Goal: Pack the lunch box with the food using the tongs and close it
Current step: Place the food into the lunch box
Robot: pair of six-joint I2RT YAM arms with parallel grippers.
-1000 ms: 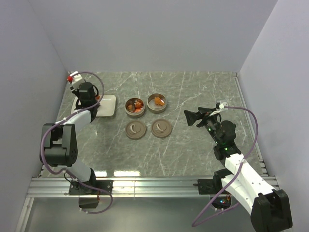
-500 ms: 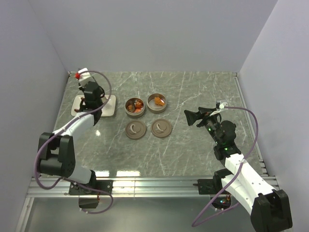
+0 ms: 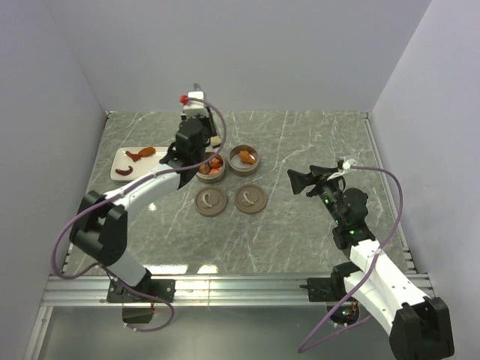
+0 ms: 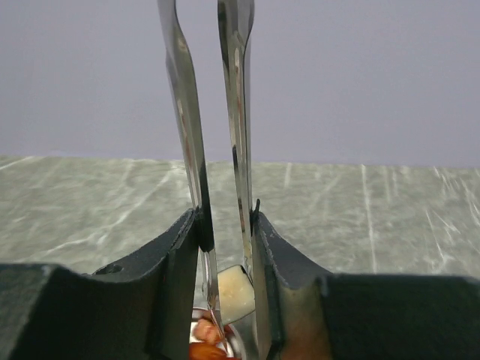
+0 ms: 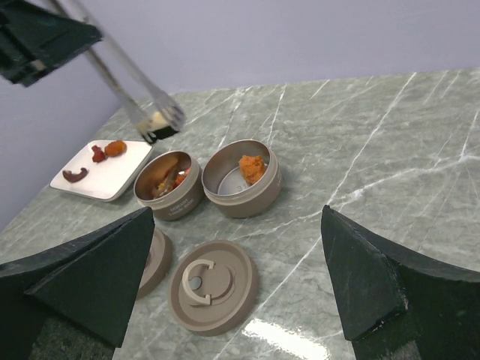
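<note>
**Now over the tins: a white morsel in the tongs**

The left tool (image 4: 225,241) is closed part way on the two arms of the long bright steel tongs (image 4: 193,150), pressing them near enough together that their tips pinch a small, pale, squarish white piece (image 4: 237,292) of food. The piece hangs clear of everything. In the left wrist view the round tan metal tin (image 5: 177,204) holding red-brown and orange pieces shows directly beneath it.

Just beside that fuller tin, to its right, stands a second tan tin (image 5: 246,204) with one orange piece in it. Two flat tan lids (image 5: 210,285) lie handle-up in front of the tins, toward the near edge. Toward the rear left corner sits a white rectangular plate (image 5: 112,181) with an orange piece (image 5: 115,148) and two dark red-brown ones (image 5: 75,175) on it.

The right tool (image 3: 297,181) hangs well apart over the right half of the worktop, its jaws spread wide and holding nothing.

The white piece looks light and probably soft. If so, a harder squeeze could crush or split it, and smooth steel tips could let it slide out. It is best gripped across its broad faces, near its middle, as it appears to be now. The plate pieces look irregular and possibly greasy, so they are best taken across their thickest part. The lids are stiff, and their raised curved handles are the place to grip them.
</note>
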